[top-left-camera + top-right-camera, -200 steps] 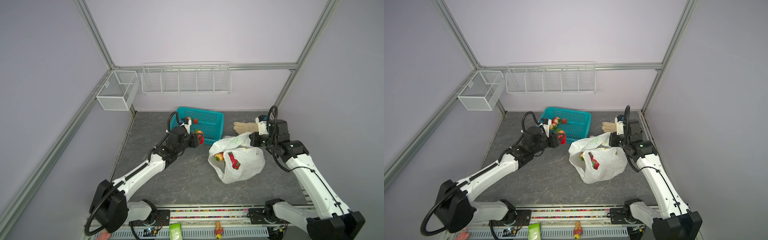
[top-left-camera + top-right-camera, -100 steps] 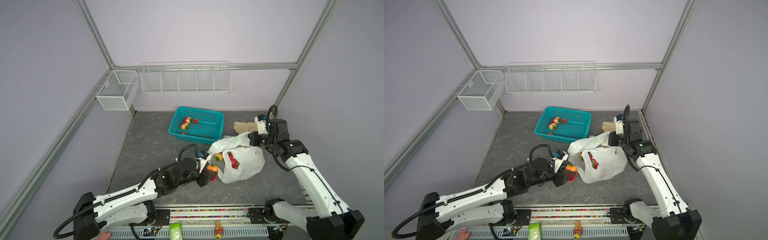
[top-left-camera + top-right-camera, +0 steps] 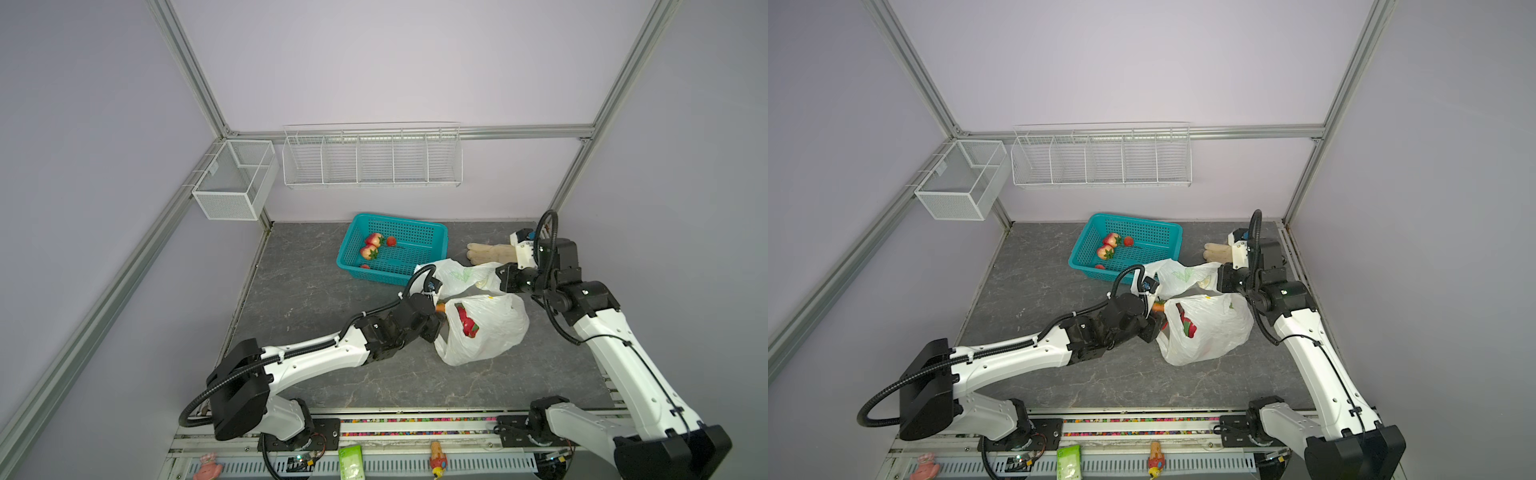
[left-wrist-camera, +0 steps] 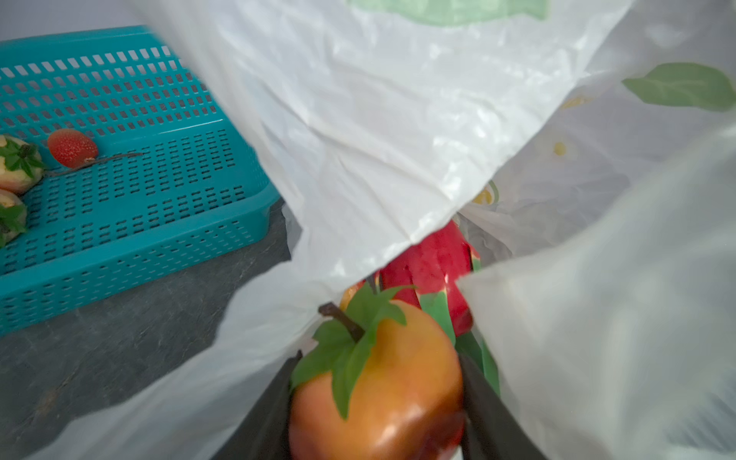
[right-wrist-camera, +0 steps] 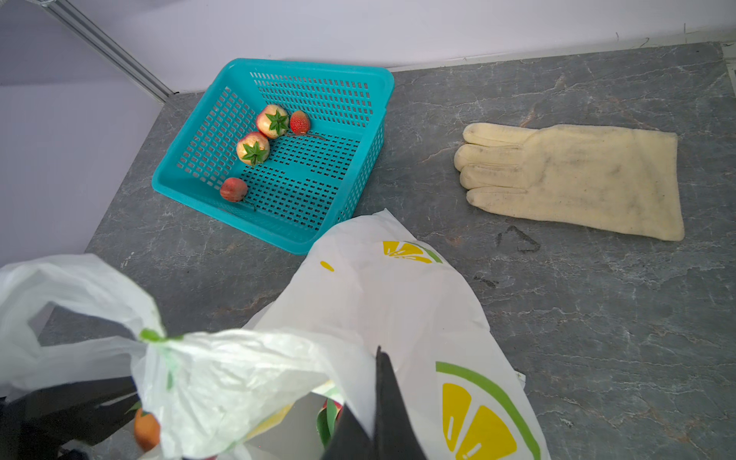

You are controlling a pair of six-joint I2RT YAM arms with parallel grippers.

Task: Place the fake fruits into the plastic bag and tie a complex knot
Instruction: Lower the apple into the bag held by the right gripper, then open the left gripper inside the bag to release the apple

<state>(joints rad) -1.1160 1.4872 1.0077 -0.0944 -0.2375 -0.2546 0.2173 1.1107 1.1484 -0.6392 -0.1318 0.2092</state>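
Left end effector (image 4: 376, 402): clenched on an orange-red apple (image 4: 378, 382) with a green leaf and a brown stem; a dark finger (image 4: 267, 422) is pressed to each side of it.
Apple's place: held at the mouth of the bag (image 3: 490, 328), with white film draped above and beside it in the left wrist view.
Right end effector (image 5: 380, 382): closed on a fold of the bag's upper film, which is lifted off the table (image 3: 316, 291).
Bag: laid on the table just in front of the basket (image 3: 399, 218); its lemon print is read clearly only in the right wrist view.
Inside the bag: a larger red piece (image 4: 434, 259) with green trim is seen past the apple in the left wrist view; in both top views it is a red shape with some green, seen through an opening in the bag.
Basket contents: two green-capped fruits (image 5: 273, 120) and two small red fruits (image 5: 233, 189) are counted in the right wrist view; in the left wrist view one small red fruit is hidden.
Glove (image 5: 577, 179): laid flat on the table beside the basket, apart from the bag; it is partly hidden behind the right arm in both top views and is not seen at all in the left wrist view.
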